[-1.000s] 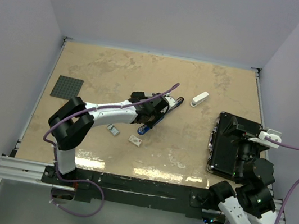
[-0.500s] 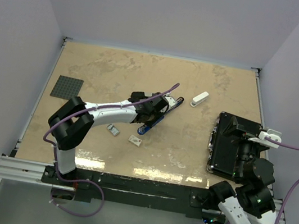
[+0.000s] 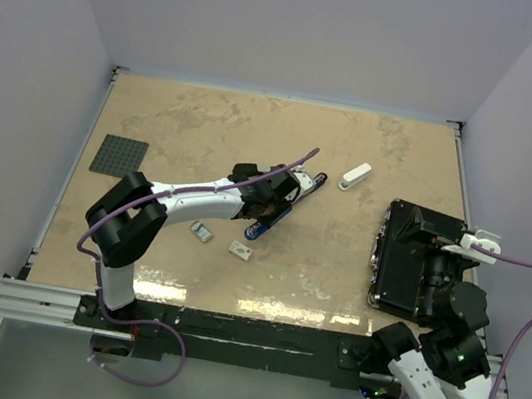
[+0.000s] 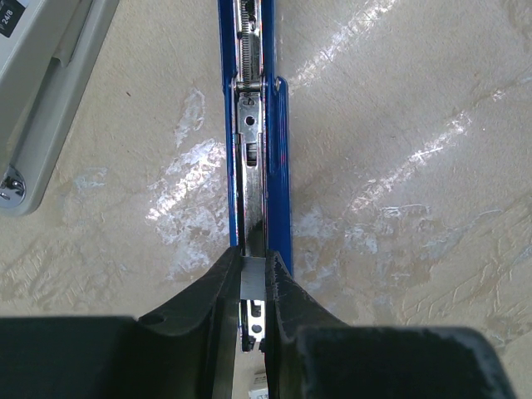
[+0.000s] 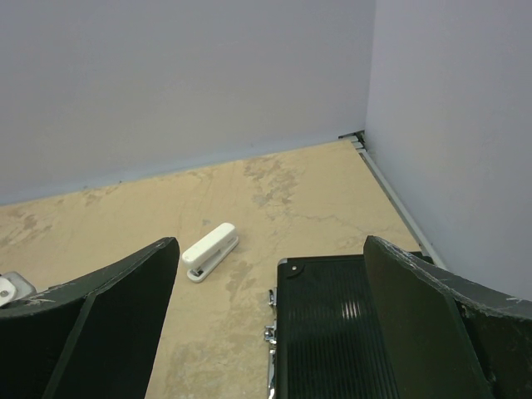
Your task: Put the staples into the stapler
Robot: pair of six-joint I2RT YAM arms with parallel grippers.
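Left gripper [image 4: 253,259] had its dark fingers [image 4: 218,287] pressed nearly together, pinching a thin silver strip [image 4: 252,278] right over the metal channel of the blue stapler [image 4: 282,174]. The wrist view was too tight to tell whether that strip was a row of staples or part of the channel itself. The stapler lay on the tan table [image 3: 208,119], near its middle, under the left wrist. The staples box [image 3: 241,250], small and whitish, sat on the table just nearer than the stapler's near end, with the grey tray piece [image 3: 202,233] to its left, apart from it. Right gripper [image 5: 270,332] was spread wide and held nothing, above the black case [image 5: 332,332] at the table's right side. A white stapler [image 5: 210,251] lay beyond the case.
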